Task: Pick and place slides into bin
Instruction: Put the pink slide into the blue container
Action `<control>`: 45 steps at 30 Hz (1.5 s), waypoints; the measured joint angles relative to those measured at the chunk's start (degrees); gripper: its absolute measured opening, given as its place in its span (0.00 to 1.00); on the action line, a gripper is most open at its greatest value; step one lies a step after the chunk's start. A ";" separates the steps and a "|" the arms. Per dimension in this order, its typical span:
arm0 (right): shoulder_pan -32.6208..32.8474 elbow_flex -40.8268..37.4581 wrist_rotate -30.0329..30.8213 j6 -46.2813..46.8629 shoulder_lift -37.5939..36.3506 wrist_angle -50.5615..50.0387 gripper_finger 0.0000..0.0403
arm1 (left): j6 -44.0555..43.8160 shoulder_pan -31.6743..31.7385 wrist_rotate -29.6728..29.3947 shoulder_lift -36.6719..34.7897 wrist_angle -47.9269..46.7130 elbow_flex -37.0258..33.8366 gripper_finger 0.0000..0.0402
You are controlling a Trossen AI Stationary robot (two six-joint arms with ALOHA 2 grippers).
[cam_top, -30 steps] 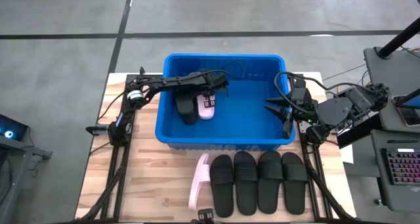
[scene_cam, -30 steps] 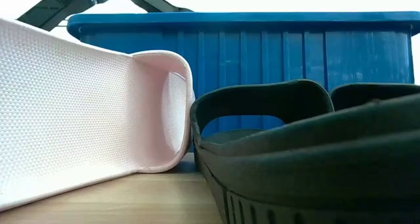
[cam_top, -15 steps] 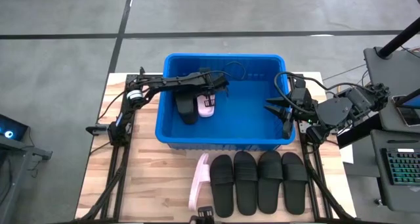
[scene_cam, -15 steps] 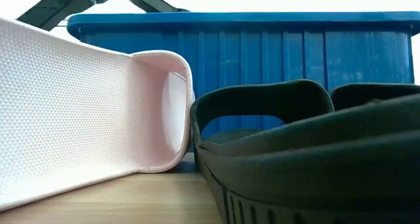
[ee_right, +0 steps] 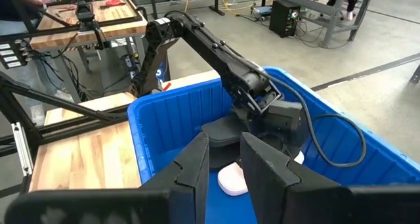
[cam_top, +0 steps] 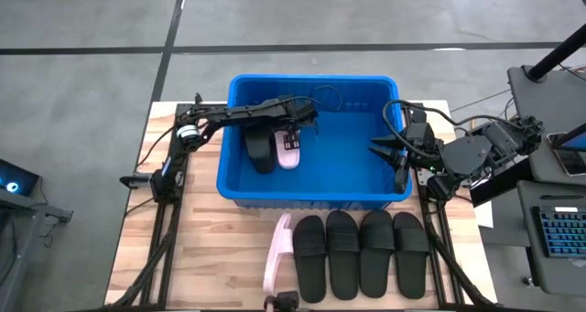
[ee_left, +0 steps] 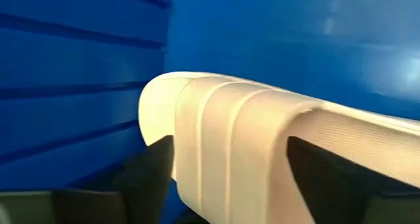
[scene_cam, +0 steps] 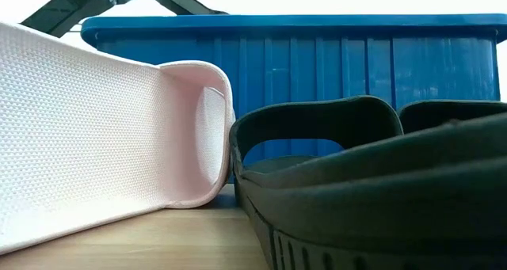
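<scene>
The blue bin (cam_top: 311, 199) stands mid-table. On its floor, toward its left end, lie a black slide (cam_top: 259, 152) and a pale pink slide (cam_top: 287, 155). My left gripper (cam_top: 291, 136) reaches down into the bin and is open. Its fingers (ee_left: 147, 178) stand on either side of the pink slide's strap (ee_left: 243, 138). My right gripper (cam_top: 389, 156) hovers at the bin's right end, a little open, with nothing between its fingers (ee_right: 262, 168). In front of the bin lie several black slides (cam_top: 357, 252), and a second pink slide (cam_top: 277, 251) rests on its long edge. My left gripper comes at the pink slide from above with one finger on each side of its strap (ee_left: 197, 132). I cannot tell whether the fingers touch the strap. The slide lies on the bin's floor.
The black slides (scene_cam: 356, 191) and the pink one (scene_cam: 95, 143) fill the table's near strip in front of the bin's wall (scene_cam: 356, 56). Bare wood shows left and right of the bin. Equipment and a keyboard stand beyond the table's right edge.
</scene>
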 joint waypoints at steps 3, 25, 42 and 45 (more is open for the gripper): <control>0.02 0.00 -0.02 0.00 0.00 0.00 0.21 | -0.39 -0.33 1.96 -1.42 -5.96 2.17 0.80; 0.00 0.00 1.49 -16.08 -0.23 0.55 0.17 | -2.44 -19.68 12.88 -25.00 -7.27 6.97 0.90; 0.00 0.00 -1.53 -4.23 -0.01 -13.90 0.17 | -15.65 -45.68 11.80 -20.83 -8.16 7.03 0.90; 0.00 0.00 -1.53 -1.01 0.02 -16.15 0.17 | -18.24 -49.23 10.36 -18.39 -8.36 7.03 0.90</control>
